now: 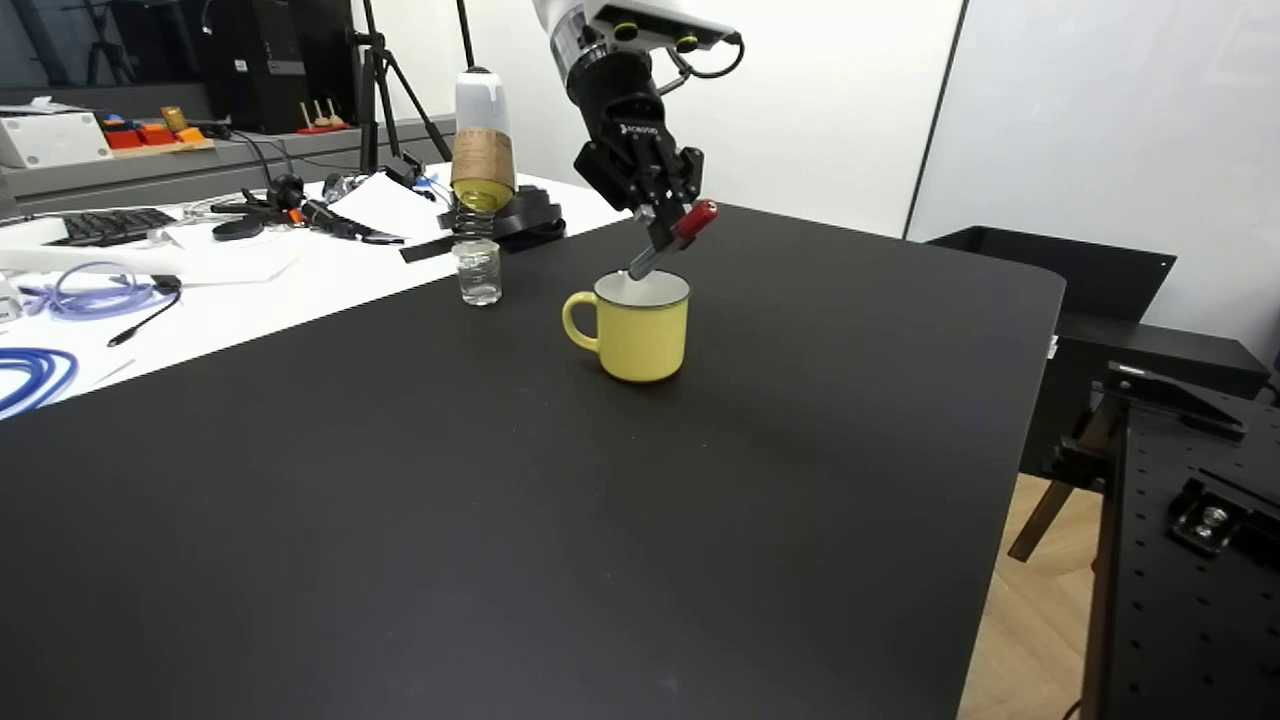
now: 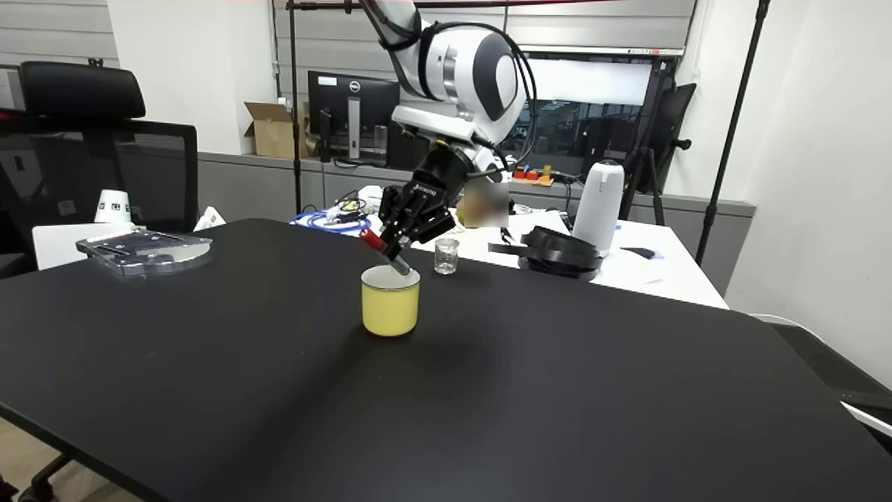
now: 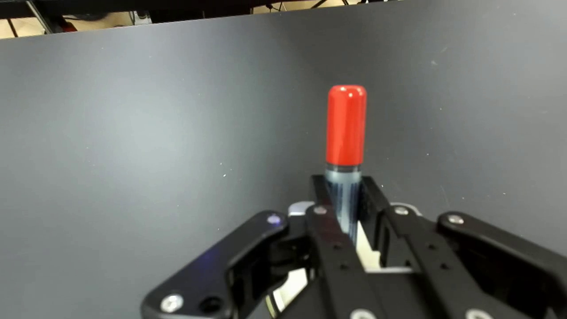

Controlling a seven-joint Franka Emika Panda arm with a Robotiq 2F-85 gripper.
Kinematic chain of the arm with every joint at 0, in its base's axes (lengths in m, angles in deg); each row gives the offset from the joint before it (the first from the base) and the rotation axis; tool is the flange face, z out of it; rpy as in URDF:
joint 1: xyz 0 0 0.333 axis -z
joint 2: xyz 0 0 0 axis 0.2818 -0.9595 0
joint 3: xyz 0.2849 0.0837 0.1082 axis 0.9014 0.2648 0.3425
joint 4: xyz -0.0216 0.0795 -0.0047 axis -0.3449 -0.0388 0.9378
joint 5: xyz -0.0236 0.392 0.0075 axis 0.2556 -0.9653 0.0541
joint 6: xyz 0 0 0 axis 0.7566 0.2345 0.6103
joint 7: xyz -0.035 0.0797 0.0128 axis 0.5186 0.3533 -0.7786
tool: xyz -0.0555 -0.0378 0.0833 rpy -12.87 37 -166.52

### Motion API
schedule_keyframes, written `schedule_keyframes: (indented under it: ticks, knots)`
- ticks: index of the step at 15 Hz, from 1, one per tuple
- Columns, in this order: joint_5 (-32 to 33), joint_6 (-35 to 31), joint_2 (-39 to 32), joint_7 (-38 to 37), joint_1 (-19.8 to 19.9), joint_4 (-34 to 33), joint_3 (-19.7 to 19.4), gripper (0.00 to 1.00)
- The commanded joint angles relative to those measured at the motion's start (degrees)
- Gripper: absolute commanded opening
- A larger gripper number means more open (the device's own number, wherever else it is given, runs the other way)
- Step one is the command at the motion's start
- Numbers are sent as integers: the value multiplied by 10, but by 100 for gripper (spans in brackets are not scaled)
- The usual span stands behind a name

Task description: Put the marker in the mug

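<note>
The marker has a red cap and a grey barrel. It is held tilted, cap end up, in both exterior views point(image 1: 698, 218) point(image 2: 372, 239) and in the wrist view point(image 3: 346, 126). My gripper point(image 1: 668, 225) point(image 2: 391, 247) point(image 3: 343, 195) is shut on its barrel. The pale-yellow mug point(image 1: 645, 342) point(image 2: 390, 310) stands upright on the black table below the gripper. The marker's lower end is over the mug's opening; I cannot tell whether it is below the rim. In the wrist view the mug point(image 3: 292, 285) is mostly hidden behind the gripper.
A small clear container point(image 1: 479, 275) point(image 2: 446, 256) stands near the black table's edge point(image 1: 300, 345). A clear plate with metal parts point(image 2: 146, 249) lies on the table. A white side table holds cables point(image 1: 90, 295), a black headset-like item point(image 2: 550, 251) and a white cylinder point(image 2: 599, 206).
</note>
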Motion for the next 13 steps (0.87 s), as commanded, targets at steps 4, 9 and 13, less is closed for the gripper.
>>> schedule_keyframes:
  ticks: [4,9,13]
  knots:
    - [3,60,-63,6,7,-95,11,47]
    - [4,79,-87,9,8,-129,12,80]
    - [57,32,-54,40,-9,-98,1,100]
